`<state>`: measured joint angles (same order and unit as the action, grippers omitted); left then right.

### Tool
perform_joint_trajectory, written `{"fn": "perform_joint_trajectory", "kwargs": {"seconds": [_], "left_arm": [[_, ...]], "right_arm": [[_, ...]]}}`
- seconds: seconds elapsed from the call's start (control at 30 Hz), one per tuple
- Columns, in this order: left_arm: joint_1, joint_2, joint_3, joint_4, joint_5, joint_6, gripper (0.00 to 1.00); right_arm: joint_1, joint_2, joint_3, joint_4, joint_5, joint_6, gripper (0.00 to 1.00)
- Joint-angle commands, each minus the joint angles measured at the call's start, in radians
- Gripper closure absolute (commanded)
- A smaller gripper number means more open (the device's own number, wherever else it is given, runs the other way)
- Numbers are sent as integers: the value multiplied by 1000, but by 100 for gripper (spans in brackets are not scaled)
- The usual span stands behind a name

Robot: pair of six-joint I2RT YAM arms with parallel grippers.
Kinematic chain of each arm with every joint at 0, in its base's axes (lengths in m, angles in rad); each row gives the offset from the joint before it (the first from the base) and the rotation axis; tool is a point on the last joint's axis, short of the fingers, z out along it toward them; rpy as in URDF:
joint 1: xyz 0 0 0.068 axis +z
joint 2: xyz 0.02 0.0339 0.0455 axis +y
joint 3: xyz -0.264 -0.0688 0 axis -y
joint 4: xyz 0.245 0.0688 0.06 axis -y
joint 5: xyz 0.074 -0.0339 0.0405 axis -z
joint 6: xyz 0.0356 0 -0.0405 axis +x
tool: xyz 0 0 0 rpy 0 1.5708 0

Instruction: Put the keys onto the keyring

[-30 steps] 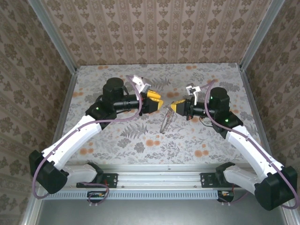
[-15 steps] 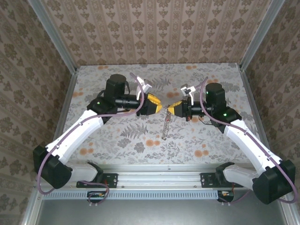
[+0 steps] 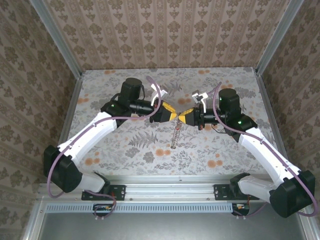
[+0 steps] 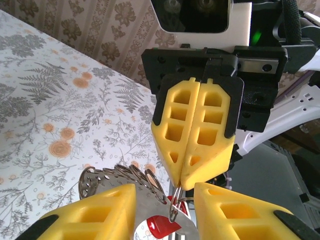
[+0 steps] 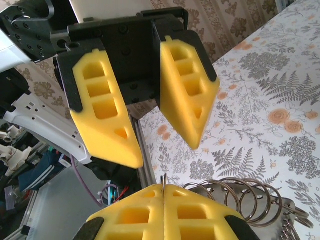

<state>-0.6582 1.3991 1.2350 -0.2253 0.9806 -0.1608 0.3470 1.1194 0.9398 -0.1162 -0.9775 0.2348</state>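
- We see the key low in the left wrist view. Its red head lies against a silvery disc, between the left gripper's yellow fingers. We can't tell if they touch it.
- The keyring hangs as a thin silvery chain from where the 2 grippers meet, over the middle of the table. We can't tell if its lower end reaches the tabletop.
- Its wire coils bunch just beside and under the right gripper.
- Right gripper: fingers pressed flat together, pinching a thin wire loop of the keyring at the tips. A wire end pokes up from the seam.
- Left gripper: fingers apart w/ a moderate gap, nothing clamped between the tips.
- In the top view, both grippers sit nose to nose, tips nearly touching, arms angled in from either side.
- The table has a floral cover, w/ patterned walls around it.
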Motion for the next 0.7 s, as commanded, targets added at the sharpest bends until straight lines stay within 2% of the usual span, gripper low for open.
{"fn": "perform_joint_trajectory", "kwargs": {"seconds": [0.0,0.53,0.67], "left_arm": [[-12,7,35,-3,45,-2,64],[-36,10,24,3,72,-5,70],[-37,11,18,8,72,-5,75]], "right_arm": [[4,-7,38,36,-29,-1,100],[5,-10,30,51,-10,6,100],[4,-10,28,52,-6,7,100]]}}
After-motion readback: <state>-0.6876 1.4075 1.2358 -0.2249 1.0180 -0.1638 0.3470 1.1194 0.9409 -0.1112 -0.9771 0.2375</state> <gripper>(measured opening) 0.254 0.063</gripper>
